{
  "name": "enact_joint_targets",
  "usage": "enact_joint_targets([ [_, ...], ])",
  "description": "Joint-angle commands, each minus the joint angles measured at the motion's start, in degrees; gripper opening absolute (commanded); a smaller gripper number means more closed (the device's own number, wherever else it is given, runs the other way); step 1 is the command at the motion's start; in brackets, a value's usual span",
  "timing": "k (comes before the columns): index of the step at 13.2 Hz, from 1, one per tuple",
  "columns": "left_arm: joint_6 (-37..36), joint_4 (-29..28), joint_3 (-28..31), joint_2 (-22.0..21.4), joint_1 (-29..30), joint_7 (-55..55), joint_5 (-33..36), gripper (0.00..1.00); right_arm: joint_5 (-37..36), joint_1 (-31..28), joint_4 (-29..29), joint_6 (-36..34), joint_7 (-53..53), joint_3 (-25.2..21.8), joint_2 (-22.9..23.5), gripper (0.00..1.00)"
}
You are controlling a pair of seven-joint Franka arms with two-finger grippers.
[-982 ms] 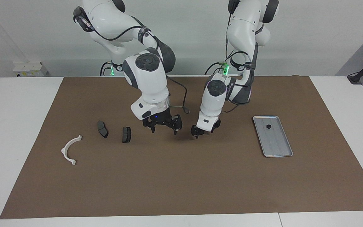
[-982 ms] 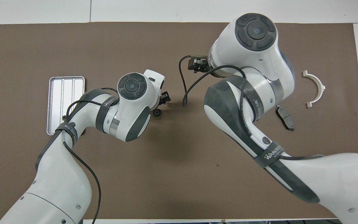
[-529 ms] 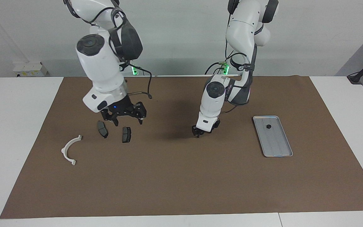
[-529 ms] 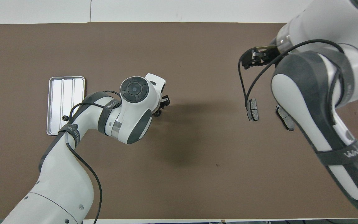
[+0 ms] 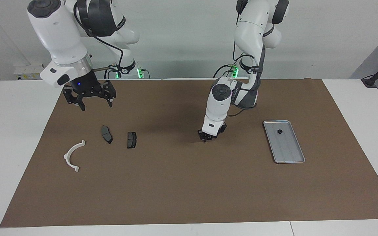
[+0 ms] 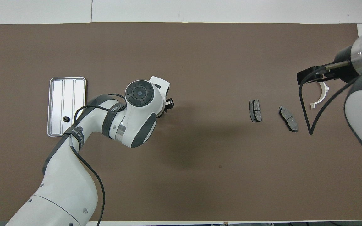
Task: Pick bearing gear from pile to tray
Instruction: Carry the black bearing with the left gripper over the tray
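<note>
Left gripper [image 5: 207, 137] low on the brown mat [image 5: 189, 190], grip state unclear, tray [image 5: 292, 157] at its 9 o'clock near mat edge, right gripper [image 5: 89, 100] spread open and empty, raised over the mat's edge, brake pads [image 5: 107, 134] at its 8 o'clock.

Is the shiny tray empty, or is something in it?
Not empty. One small black round piece lies in the tray, toward the end nearer the robots. The rest of the tray is bare metal.
</note>
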Motion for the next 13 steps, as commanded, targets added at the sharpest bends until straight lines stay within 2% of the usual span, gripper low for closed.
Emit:
enact_joint_targets([
  [1, 1.79, -1.67, 0.80, -0.61, -1.15, -1.03, 0.48, 0.48, 1.15, 1.41, -7.66, -0.42, -1.39, -2.87, -8.13, 1.00],
  [4, 1.00, -1.24, 0.89, -0.61, -1.06, -0.95, 0.48, 0.10, 1.06, 1.32, -7.93, -2.80, -1.30, -4.19, -11.12, 1.00],
  [5, 0.56, -1.06, 0.98, -0.69, -1.06, -1.03, 0.48, 0.02, 1.06, 1.32, -7.93, -3.42, -1.30, -4.37, -11.66, 1.00],
  [7, -3.03, 0.42, 0.98, -0.69, -0.45, -0.95, 0.56, 0.01, 1.23, 1.41, -7.49, -4.04, -1.30, -5.16, -11.22, 1.00],
  [9, -8.91, 4.28, 2.29, -0.87, 1.64, 0.54, 2.74, 0.01, 1.23, 1.67, -7.49, -4.56, -1.13, -5.51, -10.61, 1.00],
  [11, -10.60, 3.61, 2.47, -3.84, 7.08, 10.15, 3.38, 0.01, 1.23, 1.58, -7.49, -4.57, -0.95, -5.51, -10.52, 1.00],
  [13, -10.00, 3.16, 2.30, -4.65, 15.33, 23.07, 3.38, 0.01, 1.23, 1.67, -7.32, -4.65, -0.95, -5.51, -10.17, 1.00],
])
